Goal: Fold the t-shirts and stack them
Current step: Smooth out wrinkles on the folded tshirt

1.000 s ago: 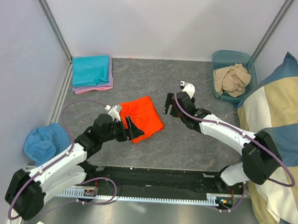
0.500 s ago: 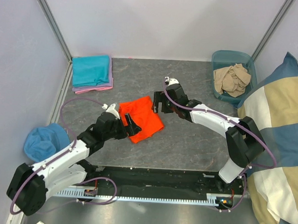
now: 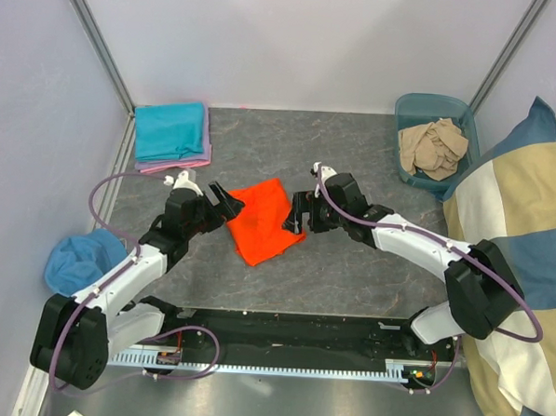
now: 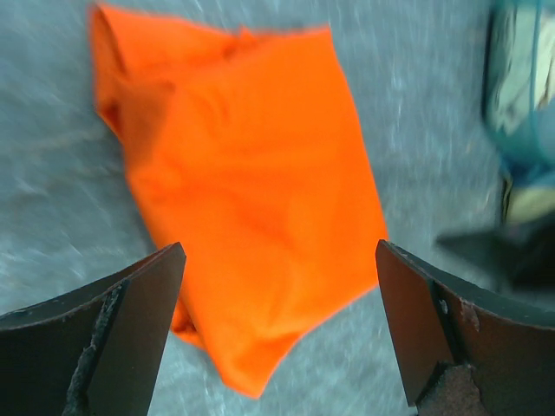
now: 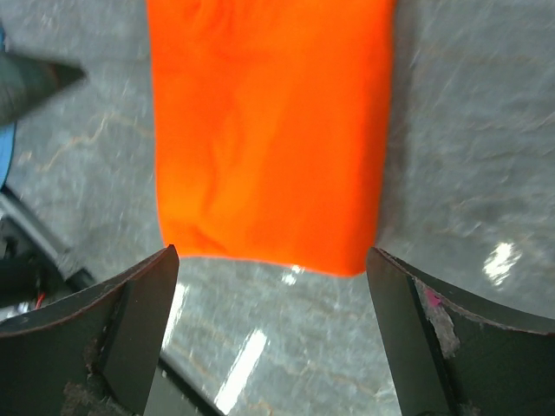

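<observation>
A folded bright orange t-shirt [image 3: 262, 222] lies on the grey table [image 3: 355, 156] between the two arms, and fills the left wrist view [image 4: 251, 191] and the right wrist view [image 5: 269, 130]. My left gripper [image 3: 224, 201] stands open at its left edge, nothing between its fingers. On the shirt's right side my right gripper [image 3: 298, 218] is open too, and empty. A folded teal t-shirt [image 3: 170, 132] rests on a pink-lilac t-shirt [image 3: 173, 165] at the back left. Beige t-shirts [image 3: 432, 145] sit crumpled in a bin.
A teal bin [image 3: 409, 110] stands at the back right. The big blue-and-beige cushion-like fabric [image 3: 517, 267] fills the right side. A crumpled blue cloth [image 3: 81, 263] lies at the left near my left arm. Walls close in the table at back and left.
Both grippers have opened fully. The left gripper has moved back and to the left of the orange t-shirt. The right gripper swung in to the shirt's right edge.
</observation>
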`<action>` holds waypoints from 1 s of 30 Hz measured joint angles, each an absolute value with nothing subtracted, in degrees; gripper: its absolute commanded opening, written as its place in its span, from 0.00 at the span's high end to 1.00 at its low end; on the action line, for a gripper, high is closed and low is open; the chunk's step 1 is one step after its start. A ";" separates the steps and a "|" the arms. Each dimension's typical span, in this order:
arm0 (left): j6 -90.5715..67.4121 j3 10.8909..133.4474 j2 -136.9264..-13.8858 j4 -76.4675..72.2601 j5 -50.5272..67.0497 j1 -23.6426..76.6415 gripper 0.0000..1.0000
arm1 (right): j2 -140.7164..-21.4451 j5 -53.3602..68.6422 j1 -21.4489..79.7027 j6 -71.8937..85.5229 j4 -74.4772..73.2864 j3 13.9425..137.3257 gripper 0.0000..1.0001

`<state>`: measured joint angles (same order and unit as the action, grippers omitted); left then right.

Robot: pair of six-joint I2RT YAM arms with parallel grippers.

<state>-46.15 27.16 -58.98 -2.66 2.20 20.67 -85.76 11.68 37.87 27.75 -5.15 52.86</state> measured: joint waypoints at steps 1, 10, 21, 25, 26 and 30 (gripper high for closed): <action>-46.15 27.35 -59.09 -3.16 2.20 19.20 0.01 | -85.14 12.80 38.02 27.97 -4.71 51.70 0.02; -46.22 31.18 -67.18 -9.08 3.70 15.66 0.03 | -85.12 21.26 40.80 28.10 -0.69 49.54 0.02; -46.22 32.25 -69.63 -12.36 5.80 15.07 0.03 | -92.82 24.49 41.47 27.57 4.80 49.98 0.02; -46.22 32.25 -69.65 -12.58 6.39 15.03 0.03 | -96.90 23.73 41.47 27.46 6.87 49.93 0.02; -46.22 32.25 -69.69 -12.62 6.59 14.94 0.03 | -97.62 23.62 41.47 27.44 7.11 49.89 0.02; -46.30 32.25 -70.04 -13.43 7.60 14.72 0.04 | -99.59 23.22 41.45 27.49 9.34 49.21 0.02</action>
